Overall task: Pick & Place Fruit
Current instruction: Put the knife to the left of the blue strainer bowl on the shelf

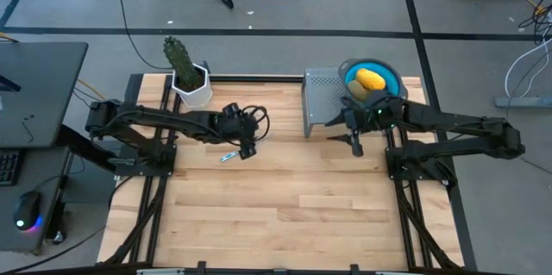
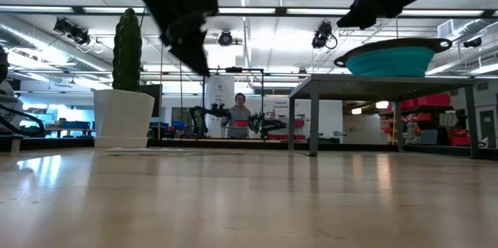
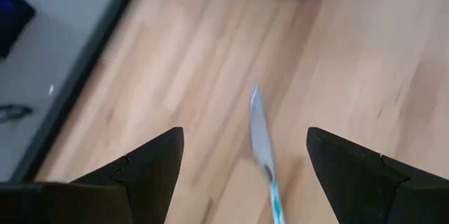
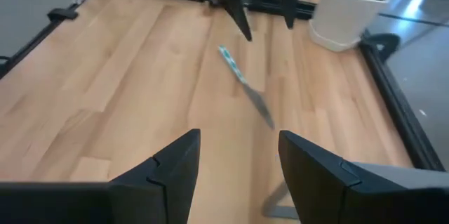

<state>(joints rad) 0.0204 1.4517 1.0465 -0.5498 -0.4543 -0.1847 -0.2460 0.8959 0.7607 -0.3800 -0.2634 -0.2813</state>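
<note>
Left gripper [image 1: 246, 148]: hanging open over the table's far-left part, fingers [image 3: 144, 171] spread wide and holding nothing; the knife is lying directly beneath the gap, so the jaws are framing it, not any fruit.
Right gripper [image 1: 355, 143]: hovering empty near the table's far-right part, just off the rack's near edge, fingers [image 4: 172, 175] parted; judging by its spot beside the bowl, it is standing clear of a drop point.
Knife [image 1: 228, 156]: lying flat on the wood, apart from both grippers; slim silver blade, teal patterned handle, thin and low, so likely awkward to pinch.
Fruit [image 1: 370, 79]: one yellow oblong piece is resting inside the bowl with a paler olive piece touching it; smooth, rounded, toy-like. No other pieces are showing on the table.
Bowl [image 1: 387, 74]: teal, round, soft-looking rim, sitting on the rack at the far-right corner, raised above the boards so the fruit is staying contained.
Rack [image 1: 321, 103]: grey perforated metal platform on thin legs, standing along the far edge.
Cactus [image 1: 178, 58]: green ribbed column in a white faceted pot at the far-left edge, well clear of the work.
Table [image 1: 285, 215]: pale wooden planks, matte grain, bare across the near half.
Progress: judging from this, at least two pieces are already placed.
</note>
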